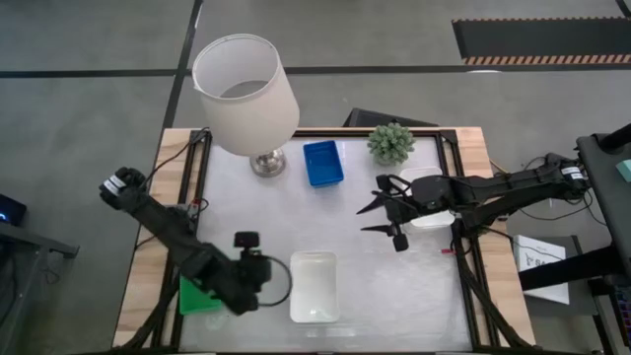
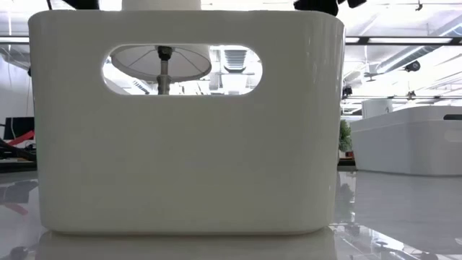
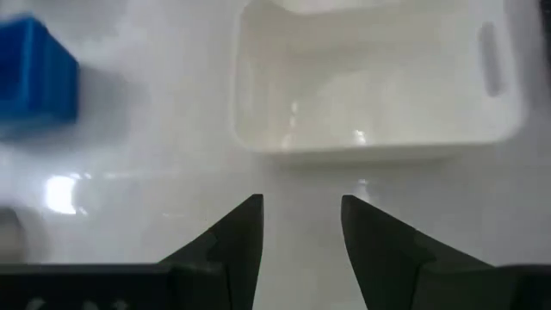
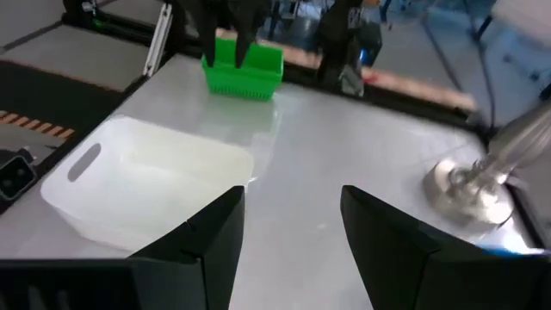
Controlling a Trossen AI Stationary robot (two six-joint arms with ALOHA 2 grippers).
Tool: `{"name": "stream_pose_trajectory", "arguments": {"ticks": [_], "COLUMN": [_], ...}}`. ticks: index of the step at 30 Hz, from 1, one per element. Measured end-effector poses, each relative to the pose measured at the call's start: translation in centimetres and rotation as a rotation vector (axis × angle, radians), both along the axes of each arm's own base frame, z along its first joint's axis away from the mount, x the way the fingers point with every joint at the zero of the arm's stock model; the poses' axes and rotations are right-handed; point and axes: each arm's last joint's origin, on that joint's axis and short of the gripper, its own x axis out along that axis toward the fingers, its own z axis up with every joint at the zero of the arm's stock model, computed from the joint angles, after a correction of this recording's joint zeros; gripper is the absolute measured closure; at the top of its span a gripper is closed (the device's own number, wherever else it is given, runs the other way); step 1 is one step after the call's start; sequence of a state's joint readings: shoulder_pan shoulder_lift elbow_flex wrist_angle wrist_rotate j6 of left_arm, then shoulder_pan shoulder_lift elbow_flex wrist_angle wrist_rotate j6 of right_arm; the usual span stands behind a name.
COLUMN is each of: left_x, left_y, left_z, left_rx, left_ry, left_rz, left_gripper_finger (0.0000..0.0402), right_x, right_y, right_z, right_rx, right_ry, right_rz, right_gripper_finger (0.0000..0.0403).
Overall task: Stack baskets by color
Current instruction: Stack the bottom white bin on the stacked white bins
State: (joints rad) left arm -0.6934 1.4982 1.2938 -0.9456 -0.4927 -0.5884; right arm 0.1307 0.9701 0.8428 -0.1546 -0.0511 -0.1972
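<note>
- High view: the left gripper (image 1: 258, 286), near the left front corner of the table (image 1: 394, 296), hangs over bare table beside the green basket (image 1: 197, 298). A white basket (image 1: 315, 286) lies just to its right, a blue basket (image 1: 322, 163) is far back, and another white basket (image 1: 431, 202) sits under the right gripper (image 1: 380, 217).
- Low view: a white basket wall fills the view.
- Left wrist view: its fingers (image 3: 232, 250) are apart and hold nothing.
- Right wrist view: the jaws are wide and empty; I think it should go straight down over a white rim.

white baskets (image 1: 315, 286): 2 | blue basket (image 1: 322, 163): 1 | green basket (image 1: 197, 298): 1
</note>
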Motion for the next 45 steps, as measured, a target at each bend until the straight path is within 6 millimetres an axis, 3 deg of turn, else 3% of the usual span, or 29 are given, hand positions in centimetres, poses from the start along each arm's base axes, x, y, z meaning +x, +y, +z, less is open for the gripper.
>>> {"name": "stream_pose_trajectory", "arguments": {"ticks": [5,10,18,24,32,40,45], "left_x": [1.4,1.5,0.8,0.8,0.9,0.7,0.3], "left_y": [1.4,1.6,2.1,2.4,3.0,2.9,2.0], "left_z": [-1.7,-3.9,-7.1,-7.4,-6.9,-7.1,-7.7], "left_rx": [0.109,0.173,0.194,0.334,0.530,0.424,0.363], "left_ry": [0.014,0.025,0.052,0.015,-0.081,-0.144,-0.187], "left_rz": [-0.087,-0.194,-0.202,-0.219,-0.090,0.046,0.044], "left_gripper_finger": [0.0260,0.0260,0.0260,0.0260,0.0260,0.0260,0.0260], "right_x": [-0.2,-0.6,-0.1,2.8,7.3,10.3,12.2], "right_y": [0.0,0.2,3.5,6.8,10.8,15.3,17.8], "right_z": [-1.7,-3.2,-3.1,-2.5,-2.8,-4.2,-5.8], "right_rx": [0.127,0.292,0.276,0.218,0.120,0.066,0.036], "right_ry": [0.088,0.173,0.167,0.183,0.288,0.396,0.430], "right_rz": [-0.060,-0.141,-0.183,-0.136,-0.075,-0.027,-0.007], "right_gripper_finger": [0.0216,0.0216,0.0229,0.0245,0.0250,0.0203,0.0192]}}
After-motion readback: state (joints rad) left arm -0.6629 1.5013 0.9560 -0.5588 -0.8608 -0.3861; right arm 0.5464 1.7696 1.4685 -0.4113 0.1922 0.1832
